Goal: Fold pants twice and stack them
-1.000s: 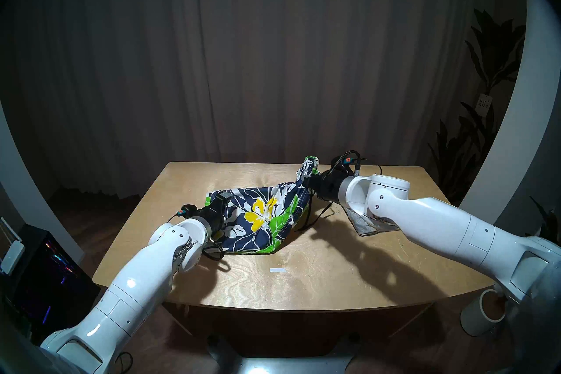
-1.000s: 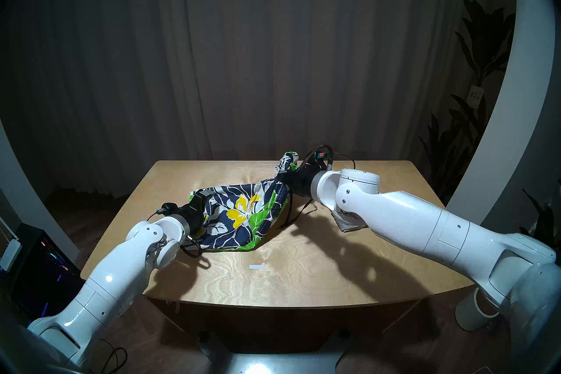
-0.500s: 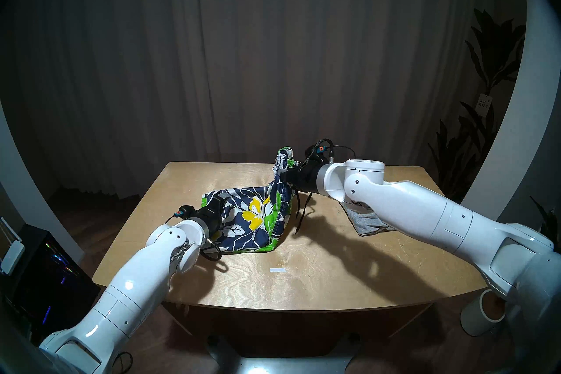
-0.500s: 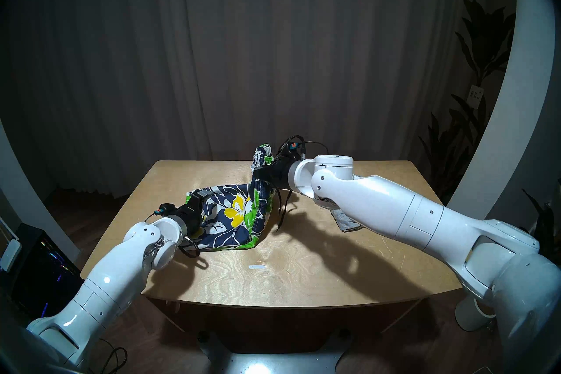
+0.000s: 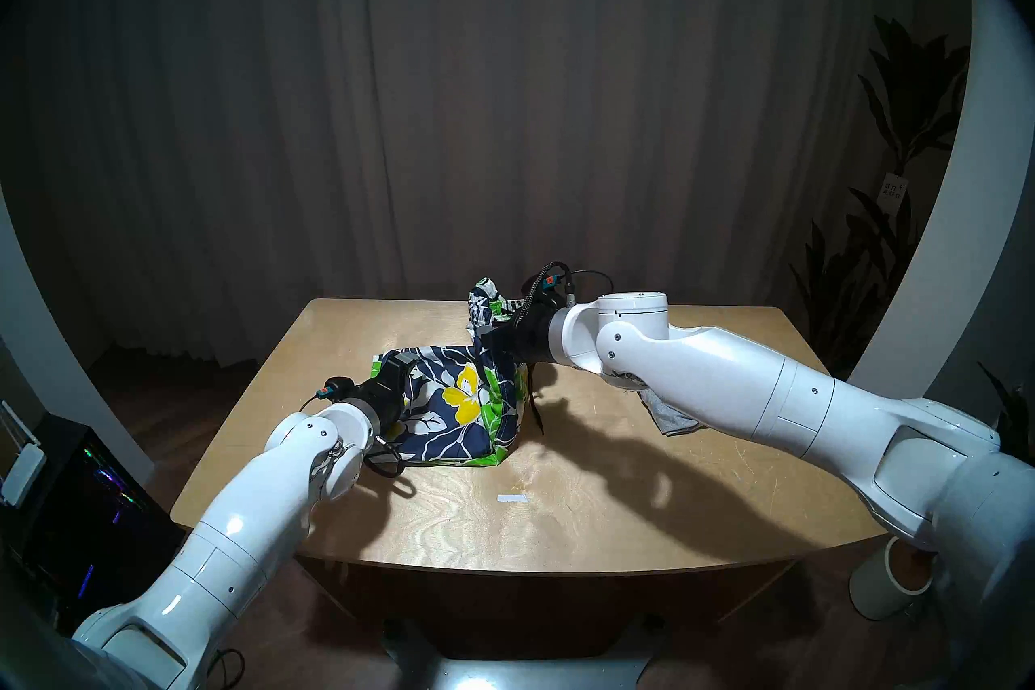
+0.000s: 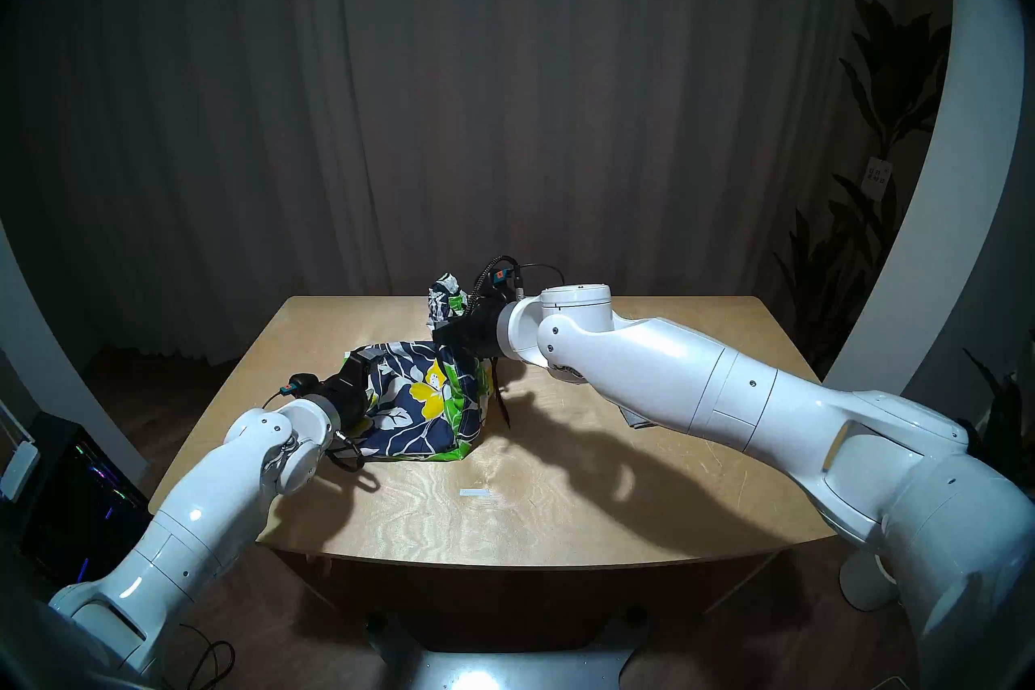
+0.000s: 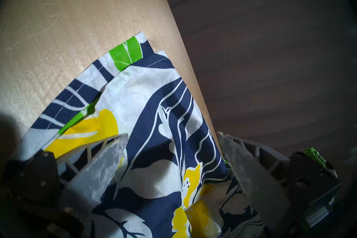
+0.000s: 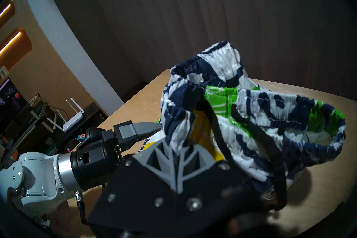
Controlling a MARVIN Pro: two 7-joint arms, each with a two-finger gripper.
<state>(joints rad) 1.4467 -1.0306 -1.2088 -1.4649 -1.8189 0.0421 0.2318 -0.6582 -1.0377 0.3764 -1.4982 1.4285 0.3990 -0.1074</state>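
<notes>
Your right pincer (image 5: 485,334) is clamped on the bunched waistband of the floral shorts (image 5: 456,406), holding that end raised off the counter (image 5: 588,504) so the cloth can arc over toward the hem end for a fold. Below and to the left of it the rest of the shorts drapes down and lies on the wood, with the dark drawstring (image 5: 535,400) hanging loose just under the pincer. In the right wrist view the waistband stands up ahead of the closed fingers, gathered and open like a mouth, so the grip looks to be taken below the elastic, not on it. Your left pincer (image 7: 172,156) sits wide, its fingers spread with the hem end lying between them; it presses or rests on the cloth without pinching, which I judge serves to anchor that end while the right side travels. The hem corner lies ahead of it, near the counter's edge. The grey shorts (image 5: 672,417) lie behind the right pincer, under that forearm, mostly hidden, well apart from the floral pair. Watch the drawstring: I expect it may get trapped inside the fold when you lay the waistband down.
</notes>
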